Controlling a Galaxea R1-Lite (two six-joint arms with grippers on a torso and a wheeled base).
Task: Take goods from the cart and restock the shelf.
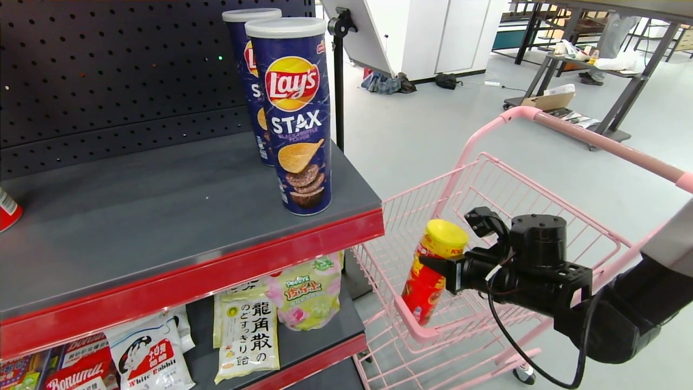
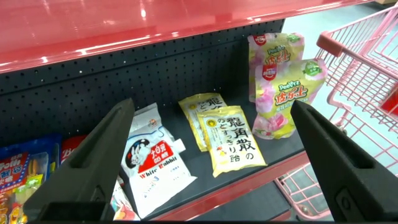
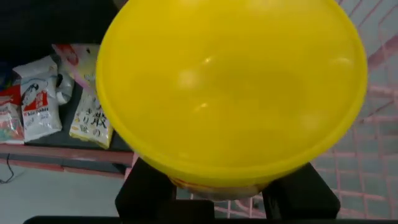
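Note:
A red can with a yellow lid [image 1: 430,271] is tilted inside the near corner of the pink cart [image 1: 487,179], held in my right gripper [image 1: 441,265], which is shut on it just below the lid. Its yellow lid [image 3: 230,87] looms large in the right wrist view, with the dark fingers [image 3: 146,193] beneath it. Two tall blue chip cans [image 1: 298,114] stand upright at the right end of the grey upper shelf [image 1: 151,216]. My left gripper [image 2: 211,162] is open, facing the lower shelf with nothing between its fingers.
The lower shelf holds candy bags: a white one [image 2: 152,162], yellow ones [image 2: 227,140] and pink-green ones [image 2: 283,93]. A red item [image 1: 6,208] sits at the upper shelf's left edge. A black pole [image 1: 339,81] stands beside the shelf's right end. Tables stand across the open floor.

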